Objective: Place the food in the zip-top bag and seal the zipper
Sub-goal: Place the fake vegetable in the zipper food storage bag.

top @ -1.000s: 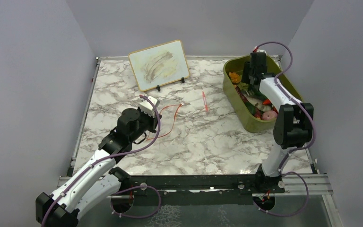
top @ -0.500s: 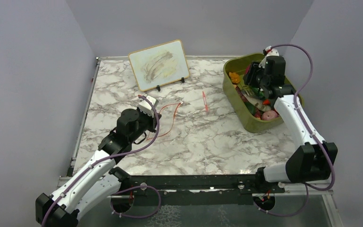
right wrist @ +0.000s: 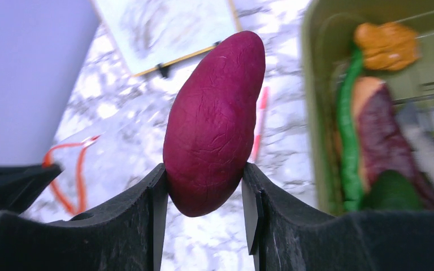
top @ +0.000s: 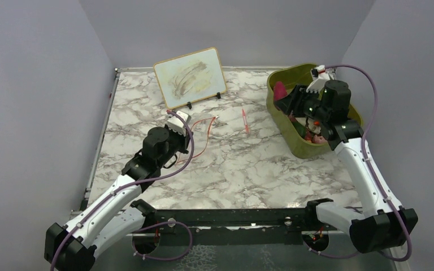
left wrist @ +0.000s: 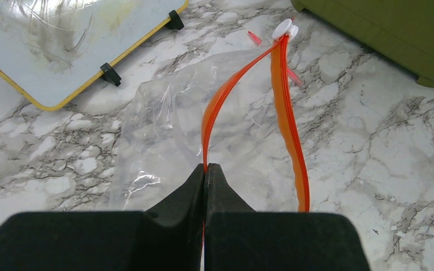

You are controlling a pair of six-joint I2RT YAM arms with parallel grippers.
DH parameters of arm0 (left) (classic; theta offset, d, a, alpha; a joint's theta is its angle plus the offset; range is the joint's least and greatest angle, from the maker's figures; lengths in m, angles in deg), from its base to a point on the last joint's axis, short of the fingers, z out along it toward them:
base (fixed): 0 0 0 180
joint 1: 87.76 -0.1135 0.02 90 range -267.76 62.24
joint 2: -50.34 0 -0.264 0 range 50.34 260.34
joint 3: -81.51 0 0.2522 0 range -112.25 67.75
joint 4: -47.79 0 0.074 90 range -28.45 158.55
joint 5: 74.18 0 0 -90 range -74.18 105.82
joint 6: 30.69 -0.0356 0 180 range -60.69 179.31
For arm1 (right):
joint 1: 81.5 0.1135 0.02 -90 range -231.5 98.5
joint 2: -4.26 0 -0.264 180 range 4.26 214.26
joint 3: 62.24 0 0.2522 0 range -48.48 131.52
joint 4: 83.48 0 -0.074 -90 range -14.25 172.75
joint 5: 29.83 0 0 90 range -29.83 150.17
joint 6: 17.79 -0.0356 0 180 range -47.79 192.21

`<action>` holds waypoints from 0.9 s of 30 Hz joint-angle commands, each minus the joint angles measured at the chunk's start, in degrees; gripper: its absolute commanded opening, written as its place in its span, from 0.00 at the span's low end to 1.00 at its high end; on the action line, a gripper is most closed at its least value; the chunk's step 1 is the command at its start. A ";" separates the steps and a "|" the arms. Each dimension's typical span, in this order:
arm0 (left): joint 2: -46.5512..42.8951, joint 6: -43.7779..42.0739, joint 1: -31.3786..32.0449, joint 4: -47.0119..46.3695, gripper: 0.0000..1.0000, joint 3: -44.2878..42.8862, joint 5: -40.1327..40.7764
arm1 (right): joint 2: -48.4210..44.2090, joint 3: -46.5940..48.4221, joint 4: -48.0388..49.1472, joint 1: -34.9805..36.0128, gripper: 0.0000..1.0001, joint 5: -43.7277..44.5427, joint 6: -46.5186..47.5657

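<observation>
My right gripper point(right wrist: 202, 186) is shut on a dark purple-red long food piece point(right wrist: 212, 118), held above the left rim of the olive-green bin point(top: 294, 141); the piece also shows in the top view point(top: 280, 91). More food lies in the bin: an orange piece point(right wrist: 385, 44), a green piece point(right wrist: 347, 135) and a dark red piece point(right wrist: 387, 135). The clear zip-top bag point(left wrist: 164, 124) is held up over the marble. Its red-orange zipper point(left wrist: 285, 113) gapes open. My left gripper point(left wrist: 206, 169) is shut on the left zipper strip point(left wrist: 220, 107), and also shows in the top view point(top: 183, 127).
A small whiteboard point(top: 190, 77) on black feet stands at the back. A thin red-pink pen-like stick point(top: 244, 120) lies between bag and bin. The bin point(left wrist: 384, 28) sits at the far right. Grey walls close in the table.
My right gripper has lifted the purple-red piece out of the bin and swung left over its rim. My left gripper has kept hold of the bag's zipper strip.
</observation>
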 commanded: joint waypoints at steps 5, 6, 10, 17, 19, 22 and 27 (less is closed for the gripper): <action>1.86 1.24 -0.19 -7.97 0.00 0.96 2.92 | -0.01 -2.46 3.98 12.59 0.28 -6.32 -5.00; 2.05 1.44 -0.19 -7.83 0.00 1.13 3.22 | 0.72 -2.20 4.55 14.22 0.28 -6.59 -5.78; 1.74 2.24 -0.19 -7.14 0.00 1.44 3.87 | 3.33 -1.89 7.79 22.04 0.28 -8.50 -9.49; 0.70 2.86 -0.19 -8.13 0.00 2.67 4.44 | 7.05 -3.81 14.36 31.14 0.28 -8.96 -18.74; 0.49 2.97 -0.19 -8.04 0.00 2.69 3.91 | 8.03 -4.15 15.88 33.56 0.28 -8.44 -20.64; 0.03 3.17 -0.18 -8.11 0.00 2.67 3.06 | 9.83 -4.81 17.84 35.96 0.28 -8.46 -23.77; -0.23 4.15 -0.19 -9.09 0.00 3.30 1.37 | 13.97 -3.52 14.00 38.16 0.28 -5.37 -26.00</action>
